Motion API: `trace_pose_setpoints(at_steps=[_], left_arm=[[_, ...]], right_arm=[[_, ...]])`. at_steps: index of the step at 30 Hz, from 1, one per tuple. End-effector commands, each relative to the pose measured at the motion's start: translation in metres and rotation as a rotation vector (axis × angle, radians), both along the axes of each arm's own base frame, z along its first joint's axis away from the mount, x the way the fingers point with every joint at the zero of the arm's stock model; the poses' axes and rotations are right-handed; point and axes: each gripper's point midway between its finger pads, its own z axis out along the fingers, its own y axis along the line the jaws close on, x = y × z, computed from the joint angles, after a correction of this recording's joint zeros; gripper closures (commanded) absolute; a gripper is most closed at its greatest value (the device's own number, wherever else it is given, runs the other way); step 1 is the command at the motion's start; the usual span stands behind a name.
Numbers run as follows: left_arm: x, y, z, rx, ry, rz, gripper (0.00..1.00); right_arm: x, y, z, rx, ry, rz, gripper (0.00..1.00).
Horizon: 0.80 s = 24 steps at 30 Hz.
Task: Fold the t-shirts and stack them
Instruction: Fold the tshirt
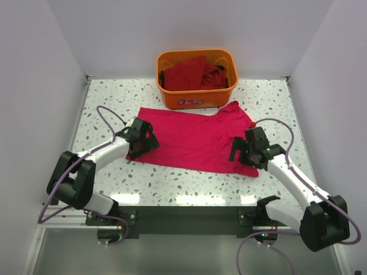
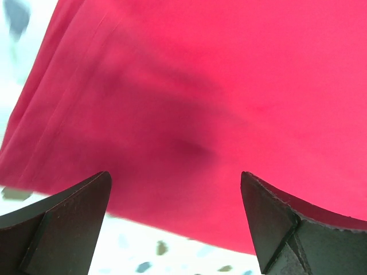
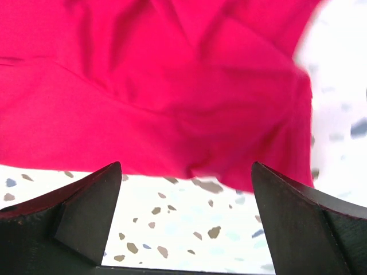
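A bright pinkish-crimson t-shirt (image 1: 195, 137) lies spread flat on the speckled table. Darker red t-shirts (image 1: 192, 73) are bunched in the orange basket behind it. My left gripper (image 1: 148, 141) is open and empty over the shirt's left edge; its view shows smooth red cloth (image 2: 218, 86) with the hem between the fingers. My right gripper (image 1: 242, 153) is open and empty over the shirt's near right corner; its view shows wrinkled cloth (image 3: 172, 86) ending just ahead of the fingertips.
The orange plastic basket (image 1: 198, 101) stands at the back centre, touching the shirt's far edge. White walls close in the table on the left, right and back. Bare speckled tabletop (image 1: 172, 183) lies between the shirt and the near edge.
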Motion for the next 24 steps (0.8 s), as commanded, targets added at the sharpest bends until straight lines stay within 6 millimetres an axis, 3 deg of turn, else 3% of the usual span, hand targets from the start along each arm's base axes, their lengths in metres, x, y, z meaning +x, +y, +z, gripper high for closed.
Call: trace_pose_setpoints(at_steps=[1,6,8,12,17,24], left_arm=[[-0.011,0.006,-0.023,-0.009,0.026,0.032,0.0],[-0.02,0.019,-0.042,0.04,0.07,0.06,0.0],[-0.023,0.023,-0.046,0.04,0.083,0.073,0.0],[-0.044,0.037,-0.058,0.064,0.132,0.102,0.0],[-0.075,0.051,-0.067,0.086,0.193,0.137,0.0],[-0.118,0.059,-0.072,0.066,0.271,0.151,0.0]], right_arm=[[-0.015,-0.008,-0.007,0.047,0.009,-0.163,0.01],[0.003,0.001,-0.034,0.202,0.007,-0.179,0.02],[0.001,-0.008,-0.049,0.218,0.061,-0.23,0.01],[-0.014,-0.029,-0.064,0.215,0.124,-0.343,0.01],[-0.036,-0.054,-0.055,0.136,0.095,-0.44,0.01],[-0.069,-0.056,-0.068,0.136,0.206,-0.507,0.01]])
